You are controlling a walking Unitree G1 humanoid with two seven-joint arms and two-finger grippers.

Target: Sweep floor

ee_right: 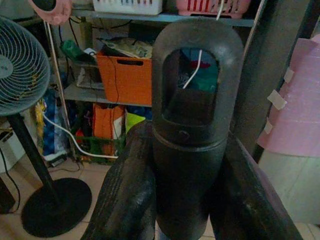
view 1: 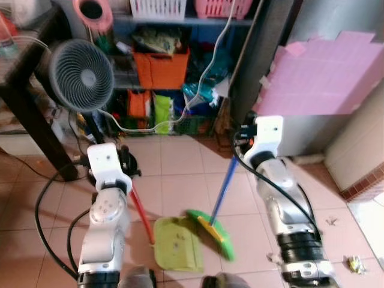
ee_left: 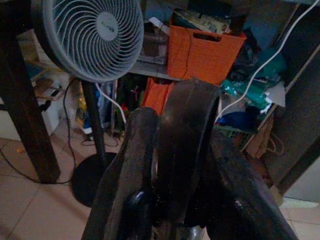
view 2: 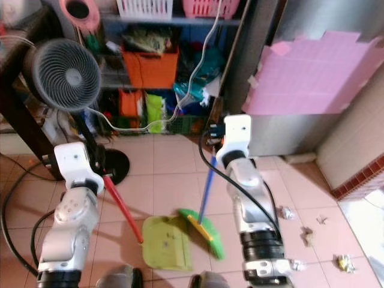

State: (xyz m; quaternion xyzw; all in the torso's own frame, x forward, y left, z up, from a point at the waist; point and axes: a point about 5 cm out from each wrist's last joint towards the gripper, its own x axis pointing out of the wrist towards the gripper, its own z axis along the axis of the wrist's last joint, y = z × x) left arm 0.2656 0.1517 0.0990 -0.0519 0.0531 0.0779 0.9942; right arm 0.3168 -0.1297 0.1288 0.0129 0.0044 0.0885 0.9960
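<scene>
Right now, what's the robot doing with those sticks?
It's sweeping the floor. The right claw holds a broom by its blue handle, and the left claw holds a green dustpan by its red handle. The broom's green head sits right at the dustpan's edge on the pink tiles. Some paper scraps lie on the floor off to the robot's right, not swept up yet. A fan stands just ahead by the shelves.

No readable text, fan's (ee_left: pixel 95 37) hub badge — too blurred
</scene>
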